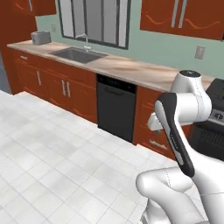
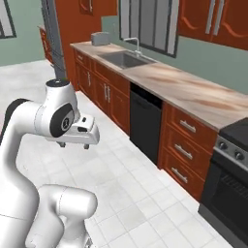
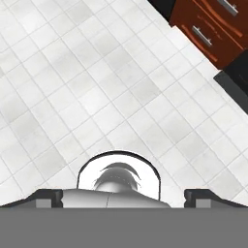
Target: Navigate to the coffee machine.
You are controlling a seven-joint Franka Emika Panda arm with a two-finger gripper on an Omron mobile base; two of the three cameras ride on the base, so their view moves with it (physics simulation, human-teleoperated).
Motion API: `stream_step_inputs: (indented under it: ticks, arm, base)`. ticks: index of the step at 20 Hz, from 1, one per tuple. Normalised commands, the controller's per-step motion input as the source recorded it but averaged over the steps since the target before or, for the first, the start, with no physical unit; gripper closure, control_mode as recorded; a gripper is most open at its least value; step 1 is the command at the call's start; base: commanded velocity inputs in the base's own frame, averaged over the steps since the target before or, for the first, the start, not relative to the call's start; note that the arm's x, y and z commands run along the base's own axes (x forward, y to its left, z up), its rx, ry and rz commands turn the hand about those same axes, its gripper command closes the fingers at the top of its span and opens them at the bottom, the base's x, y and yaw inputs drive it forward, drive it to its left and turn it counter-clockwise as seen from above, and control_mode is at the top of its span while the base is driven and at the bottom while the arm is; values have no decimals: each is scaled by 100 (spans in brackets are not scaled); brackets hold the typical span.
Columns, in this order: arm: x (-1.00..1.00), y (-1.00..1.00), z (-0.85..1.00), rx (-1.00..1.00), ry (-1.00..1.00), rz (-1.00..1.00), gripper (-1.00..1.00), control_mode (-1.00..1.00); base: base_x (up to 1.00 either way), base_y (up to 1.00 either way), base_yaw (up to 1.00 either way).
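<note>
Our claw (image 3: 124,196) hangs over the white tiled floor (image 3: 87,87), its two dark tips spread wide at the bottom of the hand view, holding and touching nothing. Beyond it we see the long counter (image 1: 131,70) with red cabinets, the sink (image 1: 76,54) under the window, a black dishwasher (image 1: 116,107) and the stove (image 2: 232,174). A small silver toaster (image 1: 40,38) sits at the counter's far end. We cannot pick out the coffee machine.

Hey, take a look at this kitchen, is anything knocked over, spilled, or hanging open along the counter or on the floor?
Nothing stands out. The toaster sits upright at the counter's far end, the sink and dishwasher look normal, the cabinet drawers are closed, and the tiled floor shows no spill.
</note>
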Motion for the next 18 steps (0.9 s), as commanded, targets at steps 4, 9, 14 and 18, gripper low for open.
stream_step_inputs:
  ticks: [4,9,14,18]
  arm:
    - [0,0,0,0,0,0,-100,100]
    - [0,0,0,0,0,0,-100,100]
    - [0,0,0,0,0,0,-100,100]
    - [0,0,0,0,0,0,-100,100]
  base:
    - [100,56,-34]
    - [100,71,-31]
    - [99,81,-31]
    - [83,96,-29]
